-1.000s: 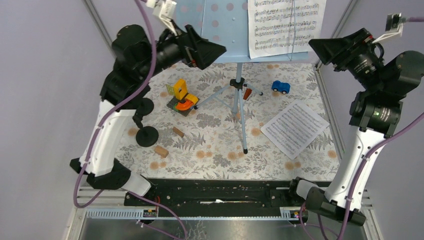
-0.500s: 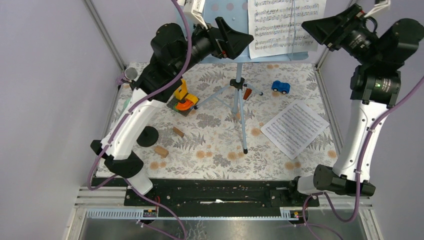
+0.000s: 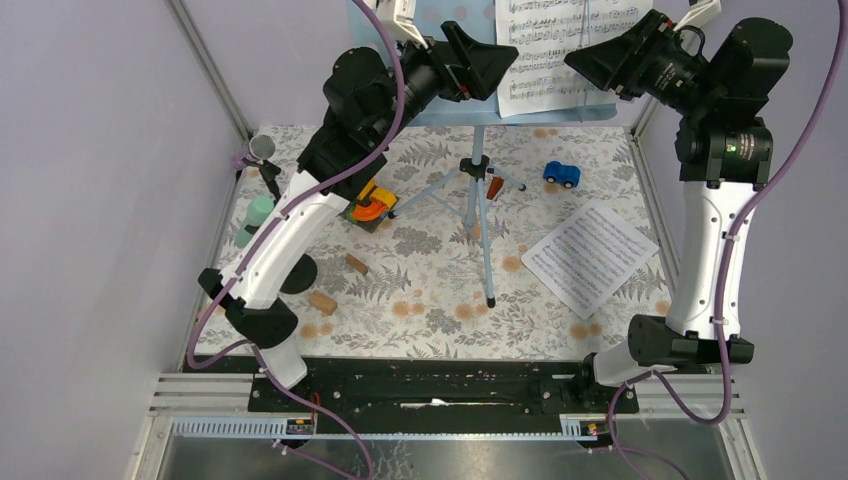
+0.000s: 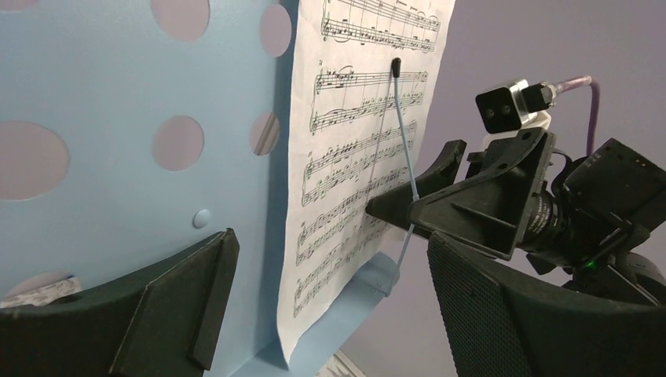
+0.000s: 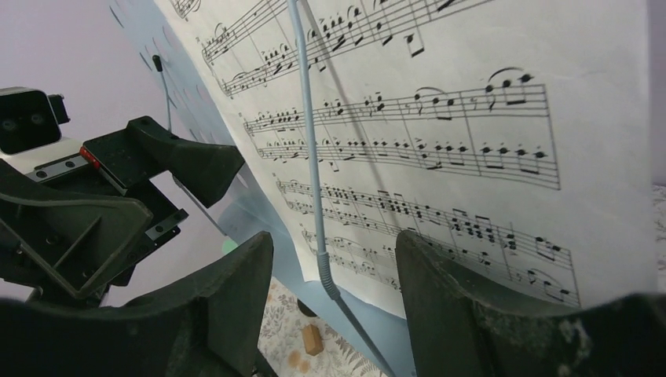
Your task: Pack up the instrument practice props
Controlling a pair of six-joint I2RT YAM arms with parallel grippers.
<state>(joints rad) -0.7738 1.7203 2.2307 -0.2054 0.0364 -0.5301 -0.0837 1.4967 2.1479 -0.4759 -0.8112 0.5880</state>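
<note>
The pale blue perforated music rack [image 3: 440, 60] stands on tripod legs [image 3: 478, 200] at the back. A white sheet-music page [image 3: 560, 50] rests on it behind a thin wire page holder [image 5: 310, 157]. My left gripper [image 3: 500, 70] is open in front of the page's left edge [image 4: 345, 157]. My right gripper [image 3: 582, 62] is open with the wire and the page's lower part [image 5: 471, 118] between its fingers. A second page [image 3: 590, 255] lies flat at the right. A purple microphone [image 3: 258, 150], a mint-green one [image 3: 255, 215] and a black round holder base [image 3: 298, 272] are at the left.
A small blue toy car [image 3: 562, 174] sits right of the tripod. Two brown blocks [image 3: 322, 302] [image 3: 356, 264] lie at the front left. A yellow-orange toy [image 3: 370, 205] sits under my left arm. Enclosure walls close in left, right and back.
Both arms have swung inward to the rack's sheet, the left gripper moving right, the right gripper moving left. The microphones at the left have come into view.
</note>
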